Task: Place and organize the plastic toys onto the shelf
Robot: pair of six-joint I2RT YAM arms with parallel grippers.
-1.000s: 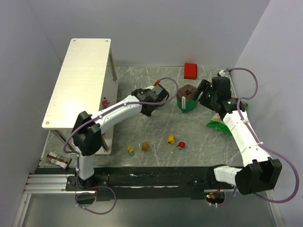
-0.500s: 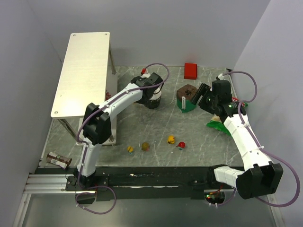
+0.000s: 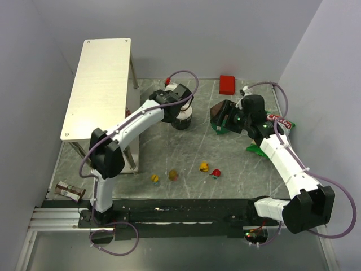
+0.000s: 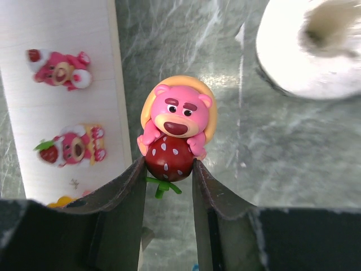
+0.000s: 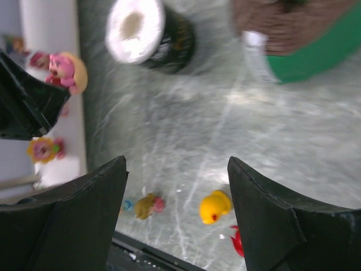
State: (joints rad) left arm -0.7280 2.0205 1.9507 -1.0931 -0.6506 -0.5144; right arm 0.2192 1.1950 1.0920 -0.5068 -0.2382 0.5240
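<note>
**Overhead view.** The shelf (image 3: 98, 79) fills the upper left of the frame. Four plastic toys lie in a loose row on the marbled table (image 3: 169, 149) at lower centre: a yellow-and-blue toy (image 3: 154, 178), a brownish toy (image 3: 174, 175), a yellow toy (image 3: 204, 167) and a red toy (image 3: 216, 172), the last two just beside each other. The left arm reaches up from the lower left to a dark cup (image 3: 183, 119) with a white top, at upper centre. The right arm ends beside a brown-topped green container (image 3: 221, 119), to the right of the cup. A red block (image 3: 227, 84) sits near the back wall.

**Left wrist view.** The left gripper (image 4: 168, 165) pinches the pink bear figurine (image 4: 176, 116) by its red strawberry base. The figurine hangs over the table, just right of the edge of the shelf's lower tier (image 4: 62, 107) at the left of the frame. Two more pink bear toys lie on that tier, one at the upper left (image 4: 59, 69) and one at mid left (image 4: 70, 148).

**Right wrist view.** The right gripper (image 5: 176, 164) hangs over the table with its jaws spread wide and empty. The yellow toy shows at the bottom of the frame, between the fingers.
</note>
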